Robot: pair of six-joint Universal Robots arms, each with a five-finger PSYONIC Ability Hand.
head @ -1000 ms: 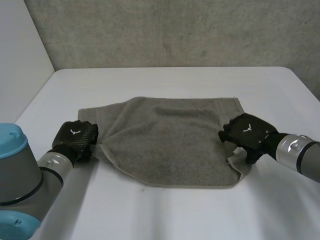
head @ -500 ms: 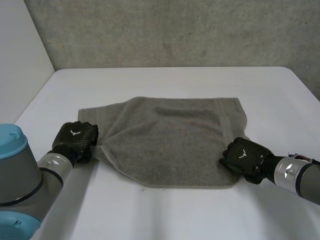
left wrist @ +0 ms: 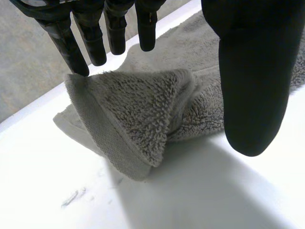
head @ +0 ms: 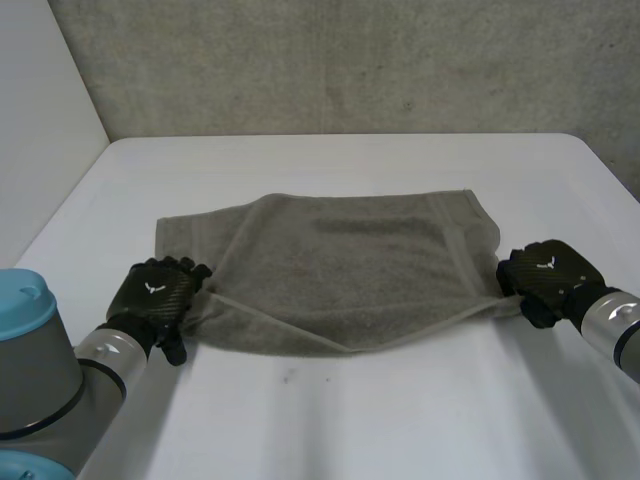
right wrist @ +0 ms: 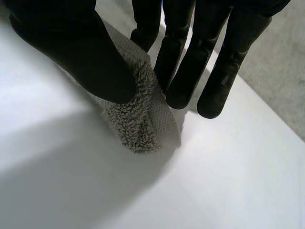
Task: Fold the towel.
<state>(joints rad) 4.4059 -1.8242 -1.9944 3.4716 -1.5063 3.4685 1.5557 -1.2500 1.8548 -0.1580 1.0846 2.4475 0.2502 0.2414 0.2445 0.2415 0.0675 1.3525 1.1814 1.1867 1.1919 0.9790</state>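
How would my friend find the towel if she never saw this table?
Look at the white table in front of the grey wall. In its middle, between the black left hand and right hand, lies the towel. It is the only soft, fuzzy grey thing there, and the right hand pinches one corner.

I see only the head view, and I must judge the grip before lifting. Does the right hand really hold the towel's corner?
Observer: Yes. In the right wrist view the right hand pinches the towel corner between thumb and fingers.
Operator: Does cloth stick out past the pinch?
Observer: Yes, a short tuft of the corner, beyond the thumb.
Operator: And at the left hand?
Observer: There the corner is doubled over on itself; it is not gripped, the hand is open.
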